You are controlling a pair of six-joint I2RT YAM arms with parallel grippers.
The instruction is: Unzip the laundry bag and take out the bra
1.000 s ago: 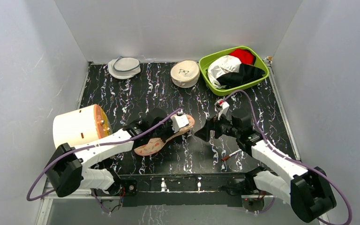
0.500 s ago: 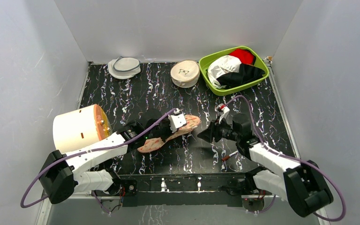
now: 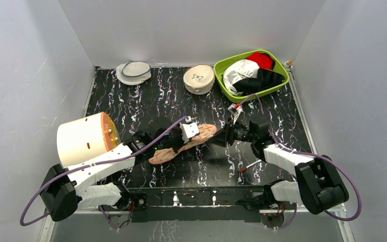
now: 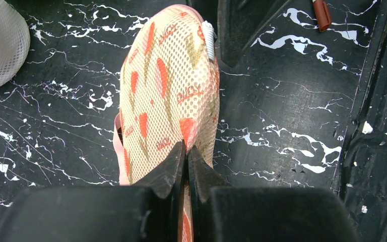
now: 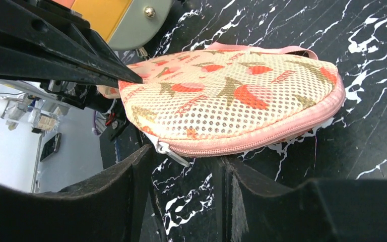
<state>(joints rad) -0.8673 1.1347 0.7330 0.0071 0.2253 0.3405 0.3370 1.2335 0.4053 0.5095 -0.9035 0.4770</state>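
The laundry bag [image 3: 205, 133], beige-pink with a red-orange leaf print, is held up slantwise above the middle of the table and is zipped closed. My left gripper [image 4: 186, 149] is shut on a pinch of its fabric [image 4: 171, 85] at the waist, also seen from above [image 3: 184, 143]. My right gripper [image 3: 216, 139] is at the bag's right end. In the right wrist view its jaws [image 5: 185, 156] stand partly open under the pink zipper seam. The silver zipper pull [image 5: 174, 154] hangs between them, close to the left finger, and is not clamped. The bra is hidden.
A green bin [image 3: 221, 68] of white, black and red clothes stands at the back right. A round cream case [image 3: 198, 79] and a grey-white mesh pouch [image 3: 133, 72] sit along the back edge. A cream drum [image 3: 83, 137] is at the left, and a red-tipped pen [image 3: 247, 167] lies near my right arm.
My right gripper moved left up to the bag's end and its jaws narrowed from wide open. My left gripper shifted the bag slightly right and up.
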